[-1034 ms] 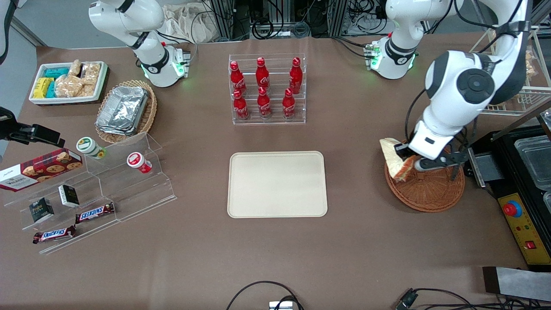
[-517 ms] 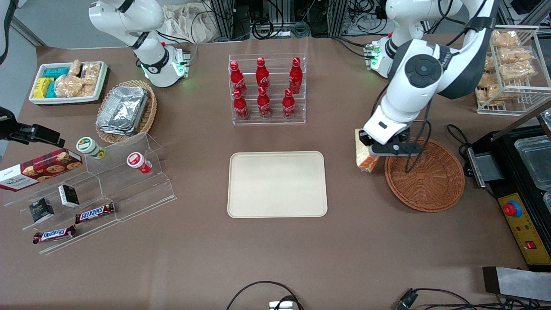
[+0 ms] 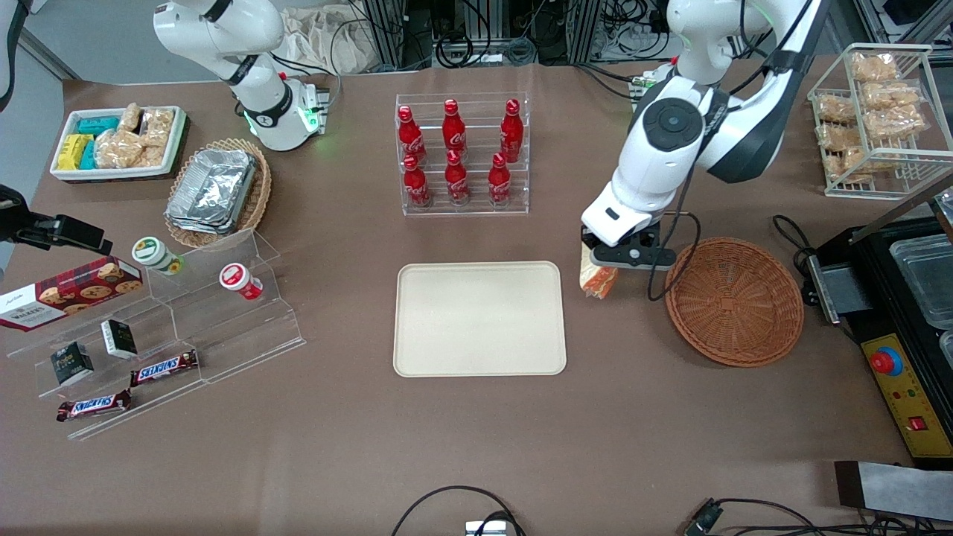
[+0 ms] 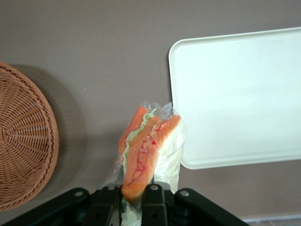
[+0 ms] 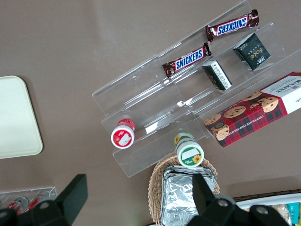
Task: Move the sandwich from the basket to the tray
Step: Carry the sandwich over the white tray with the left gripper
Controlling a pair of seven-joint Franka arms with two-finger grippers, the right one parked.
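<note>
My left gripper (image 3: 604,262) is shut on the wrapped sandwich (image 3: 598,280) and holds it in the air above the bare table, between the cream tray (image 3: 479,318) and the reddish-brown wicker basket (image 3: 734,301). In the left wrist view the sandwich (image 4: 146,149) hangs from my gripper (image 4: 132,200), its orange, red and green filling edge showing. The tray (image 4: 240,94) and the basket (image 4: 23,141) lie to either side of it. Both hold nothing.
A clear rack of red cola bottles (image 3: 461,155) stands farther from the front camera than the tray. A wire rack of bagged snacks (image 3: 871,119) and a black machine (image 3: 901,313) are at the working arm's end. Acrylic steps with snacks (image 3: 149,335) lie toward the parked arm's end.
My gripper has carried the sandwich from above the basket sideways toward the tray. It now hangs over the table just beside the tray's edge.
</note>
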